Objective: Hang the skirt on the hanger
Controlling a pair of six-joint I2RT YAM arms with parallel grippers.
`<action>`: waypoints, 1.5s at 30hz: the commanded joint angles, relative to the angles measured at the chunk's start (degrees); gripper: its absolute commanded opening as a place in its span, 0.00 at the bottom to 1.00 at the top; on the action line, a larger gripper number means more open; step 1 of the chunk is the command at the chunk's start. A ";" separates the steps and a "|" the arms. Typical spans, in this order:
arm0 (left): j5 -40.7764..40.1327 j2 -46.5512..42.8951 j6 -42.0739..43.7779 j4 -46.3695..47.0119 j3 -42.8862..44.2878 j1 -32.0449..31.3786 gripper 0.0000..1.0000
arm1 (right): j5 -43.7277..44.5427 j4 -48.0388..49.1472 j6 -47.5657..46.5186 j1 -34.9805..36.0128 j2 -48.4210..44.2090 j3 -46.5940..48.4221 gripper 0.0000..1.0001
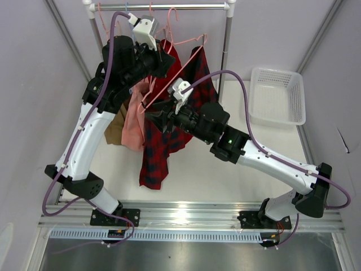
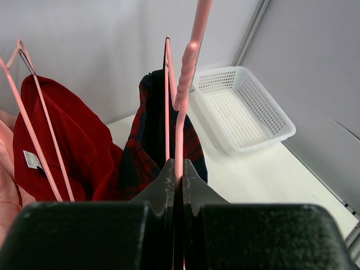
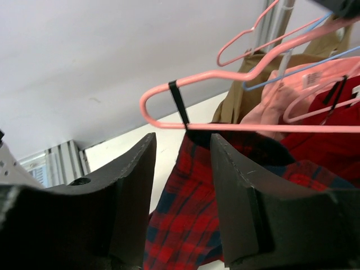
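Observation:
The red and navy plaid skirt (image 1: 158,152) hangs from the pale-pink wire hanger (image 1: 151,97), which is tilted in front of the rack. My left gripper (image 1: 166,56) is shut on the hanger's wire (image 2: 185,84), with the skirt (image 2: 146,146) below it. My right gripper (image 1: 153,117) is open at the hanger's lower end. In the right wrist view its jaws (image 3: 183,146) stand apart, with the skirt (image 3: 185,208) showing between them. A black loop (image 3: 179,104) of the skirt sits over the hanger (image 3: 236,126).
The clothes rail (image 1: 186,7) at the back holds more pink and blue hangers. A plain red garment (image 2: 73,140), a salmon-pink one (image 1: 134,127) and a tan one (image 1: 115,130) hang on the left. A white basket (image 1: 277,96) stands at the back right.

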 commanded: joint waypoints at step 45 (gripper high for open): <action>1.33 -5.79 1.08 5.52 -0.91 -0.22 0.00 | 21.70 6.05 -5.39 1.72 7.94 9.60 0.23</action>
